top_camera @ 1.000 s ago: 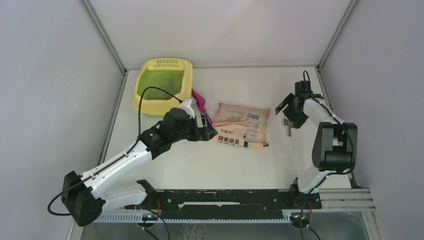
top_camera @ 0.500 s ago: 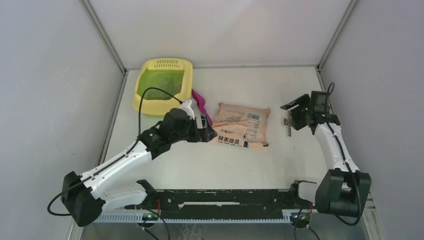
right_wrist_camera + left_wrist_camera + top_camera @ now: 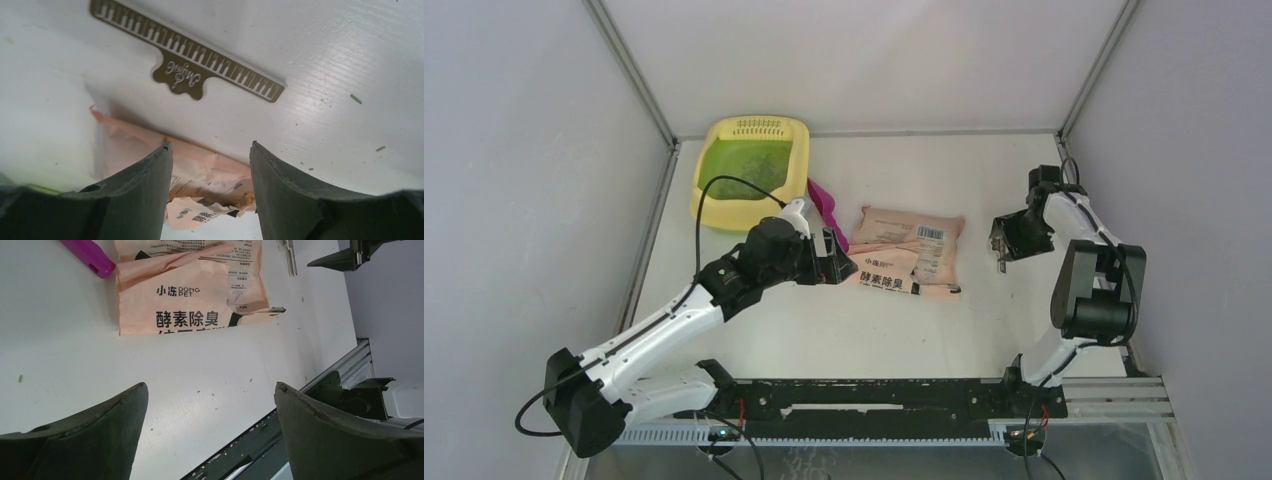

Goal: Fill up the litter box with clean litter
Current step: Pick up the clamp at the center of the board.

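left gripper (image 3: pixel 210 385): jaws wide apart, empty, peach bag (image 3: pixel 185 305) just ahead | right gripper (image 3: pixel 210 144): jaws apart, empty, brass piano-key ruler (image 3: pixel 187 55) ahead | litter box (image 3: pixel 757 127): well apart from both, nearer left jaws

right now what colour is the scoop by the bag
Magenta. The scoop shows best in the left wrist view, beside the peach bag.

We see bright, even, diffuse light over the white tabletop (image 3: pixel 984 320); shadows fall soft and faint, and the wrist views show the dark jaws along their bottom edges.
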Controlling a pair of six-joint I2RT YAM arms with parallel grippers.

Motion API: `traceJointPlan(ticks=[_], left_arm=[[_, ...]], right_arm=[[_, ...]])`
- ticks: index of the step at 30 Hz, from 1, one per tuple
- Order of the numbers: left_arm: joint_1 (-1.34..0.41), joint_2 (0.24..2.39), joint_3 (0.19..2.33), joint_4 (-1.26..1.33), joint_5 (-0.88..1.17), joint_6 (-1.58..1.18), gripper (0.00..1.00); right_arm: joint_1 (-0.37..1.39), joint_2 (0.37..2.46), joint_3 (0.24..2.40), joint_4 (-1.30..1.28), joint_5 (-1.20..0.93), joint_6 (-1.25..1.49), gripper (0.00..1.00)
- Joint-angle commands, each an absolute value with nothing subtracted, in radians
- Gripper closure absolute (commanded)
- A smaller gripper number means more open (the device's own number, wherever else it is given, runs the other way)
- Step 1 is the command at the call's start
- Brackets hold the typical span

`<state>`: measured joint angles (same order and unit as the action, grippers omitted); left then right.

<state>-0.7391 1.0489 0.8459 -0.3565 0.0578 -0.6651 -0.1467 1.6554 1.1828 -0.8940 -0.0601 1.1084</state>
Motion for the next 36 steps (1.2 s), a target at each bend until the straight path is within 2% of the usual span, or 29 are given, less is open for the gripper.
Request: traceJointPlan(ticks=[1, 9, 32, 36], left_arm=[[-0.737, 1.028, 0.849, -0.326, 0.072, -0.675, 0.00], [-0.738, 1.047, 0.844, -0.310, 0.081, -0.671, 0.00], [-0.736, 1.068, 0.833, -0.299, 0.085, -0.648, 0.00], [-0.735, 1.081, 0.839, -0.294, 0.092, -0.643, 0.00]], right_arm=[[-0.129, 1.696, 1.216, -0.952, -0.021, 1.165, 0.34], [-0.100, 1.781, 1.216, -0.895, -0.044, 1.240, 0.32], [-0.095, 1.806, 1.219, -0.803, -0.015, 1.392, 0.24], [-0.099, 1.829, 1.236, -0.819, 0.000, 1.407, 0.20]])
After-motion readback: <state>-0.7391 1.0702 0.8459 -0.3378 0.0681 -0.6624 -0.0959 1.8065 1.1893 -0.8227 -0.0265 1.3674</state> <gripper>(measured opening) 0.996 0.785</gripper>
